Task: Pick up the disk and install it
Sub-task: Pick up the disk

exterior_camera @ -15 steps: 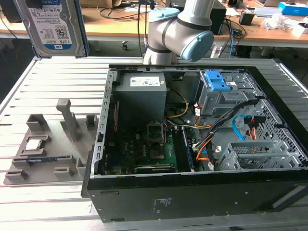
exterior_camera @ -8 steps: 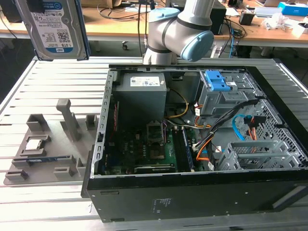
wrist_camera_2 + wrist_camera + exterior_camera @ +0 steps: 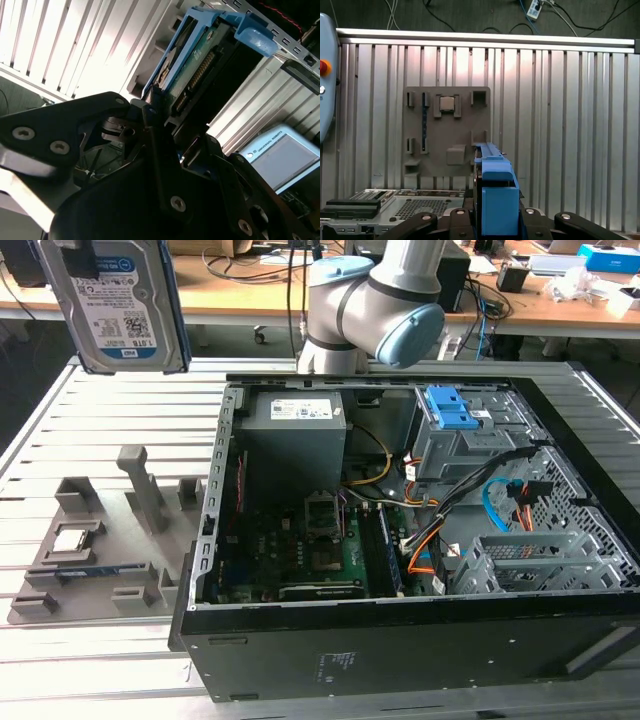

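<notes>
- We find the computer case [image 3: 400,660] lying open on the table [image 3: 60,420], with the disk outside it, so installation remains to be done.
- The disk [image 3: 125,305] hangs high above the table at the exterior view's left, so pickup is done.
- The gripper [image 3: 170,125] is clamped on the disk's end.

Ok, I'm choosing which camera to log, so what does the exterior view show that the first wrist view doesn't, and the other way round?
Exterior view: the label side of the disk, held up in the air, plus the inside of the open computer case with its board, and the arm.
First wrist view: the pincer shut on the disk, seen edge-on, and a red button.
Both: the disk, the grey tray with its chip, and the slatted table.
</notes>
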